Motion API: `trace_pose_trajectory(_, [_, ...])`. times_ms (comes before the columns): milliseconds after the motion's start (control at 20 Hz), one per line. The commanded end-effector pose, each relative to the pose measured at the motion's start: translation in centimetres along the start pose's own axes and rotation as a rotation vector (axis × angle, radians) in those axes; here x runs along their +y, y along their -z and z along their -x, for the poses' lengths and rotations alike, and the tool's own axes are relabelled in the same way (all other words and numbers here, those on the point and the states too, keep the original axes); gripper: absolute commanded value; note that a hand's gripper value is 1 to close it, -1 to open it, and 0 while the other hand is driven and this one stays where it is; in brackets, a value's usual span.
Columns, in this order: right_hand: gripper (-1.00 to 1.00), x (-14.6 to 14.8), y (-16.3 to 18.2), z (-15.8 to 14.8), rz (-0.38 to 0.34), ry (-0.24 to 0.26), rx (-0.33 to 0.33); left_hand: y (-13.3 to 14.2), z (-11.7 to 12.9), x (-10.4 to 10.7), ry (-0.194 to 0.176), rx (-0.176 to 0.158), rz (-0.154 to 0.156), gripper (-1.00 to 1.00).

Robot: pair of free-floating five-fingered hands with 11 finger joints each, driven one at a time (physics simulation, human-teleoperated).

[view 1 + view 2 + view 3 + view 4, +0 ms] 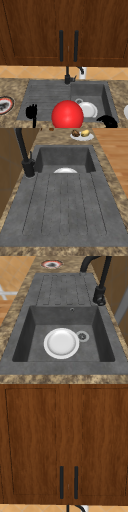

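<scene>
A big red ball (67, 114) fills the low middle of the front view, before the sink's near edge. My left hand (31, 111) hovers to its left short of the ribbed drainboard (47, 91), fingers straight and pointing up, holding nothing. My right hand (108, 121) hangs at the bottom right, near the basin's front corner, touching nothing that I can see. A white plate (88, 109) (61, 343) lies flat on the basin floor beside the round drain (82, 336); its rim (65, 171) peeks over the basin edge.
A black faucet (67, 75) (101, 293) (23, 150) stands behind the sink. A red-rimmed plate (5, 105) (52, 264) sits on the left counter. A white dish with food (82, 135) sits on the right counter. The wall cabinet's two handles (61, 482) hang above.
</scene>
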State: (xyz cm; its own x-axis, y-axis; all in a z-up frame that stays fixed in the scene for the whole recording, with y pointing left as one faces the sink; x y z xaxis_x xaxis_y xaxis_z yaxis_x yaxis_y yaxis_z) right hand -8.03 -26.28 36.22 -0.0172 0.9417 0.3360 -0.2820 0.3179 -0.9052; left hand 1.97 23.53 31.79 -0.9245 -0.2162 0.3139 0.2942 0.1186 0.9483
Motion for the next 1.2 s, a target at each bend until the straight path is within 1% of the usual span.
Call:
trace_pose_trajectory(0, [0.0, 0.0, 0.0, 0.0, 0.0, 0.0, 0.0, 0.3, 0.8, 1.0, 0.0, -0.005, 0.002, -1.0])
trace_pose_trajectory(50, [0.0, 0.0, 0.0, 0.0, 0.0, 0.0, 0.0, 0.2, 0.5, 1.3, 0.003, -0.001, -0.002, -1.0])
trace_pose_trajectory(100, [0.0, 0.0, 0.0, 0.0, 0.0, 0.0, 0.0, 0.8, 0.0, 2.0, 0.009, -0.004, -0.01, -1.0])
trace_pose_trajectory(150, [0.0, 0.0, 0.0, 0.0, 0.0, 0.0, 0.0, 1.4, -0.8, 3.0, 0.022, -0.014, -0.039, -1.0])
trace_pose_trajectory(200, [0.0, 0.0, 0.0, 0.0, 0.0, 0.0, 0.0, 1.1, -1.7, 3.3, 0.015, -0.021, -0.061, -1.0])
trace_pose_trajectory(250, [0.0, 0.0, 0.0, 0.0, 0.0, 0.0, 0.0, 1.4, -2.0, 3.7, 0.006, -0.022, -0.066, -1.0])
trace_pose_trajectory(350, [0.0, 0.0, 0.0, 0.0, 0.0, 0.0, 0.0, 2.1, -3.1, 4.3, 0.001, -0.025, -0.085, -1.0])
trace_pose_trajectory(450, [0.0, 0.0, 0.0, 0.0, 0.0, 0.001, 0.0, 2.8, -4.3, 4.9, -0.003, -0.027, -0.096, -1.0])
trace_pose_trajectory(700, [0.0, 0.0, 0.0, 0.0, 0.0, 0.001, 0.0, 4.6, -6.8, 6.3, -0.022, -0.044, -0.122, -1.0])
trace_pose_trajectory(900, [0.0, 0.0, 0.0, 0.0, 0.0, 0.001, 0.0, 6.2, -8.6, 7.2, -0.042, -0.056, -0.155, -1.0])
trace_pose_trajectory(1050, [0.0, 0.0, 0.0, 0.0, 0.001, 0.001, 0.0, 6.9, -9.4, 7.9, -0.052, -0.07, -0.193, -1.0])
trace_pose_trajectory(1150, [0.0, 0.0, 0.0, 0.0, 0.001, 0.001, 0.0, 6.9, -9.5, 8.2, -0.059, -0.066, -0.232, -1.0])
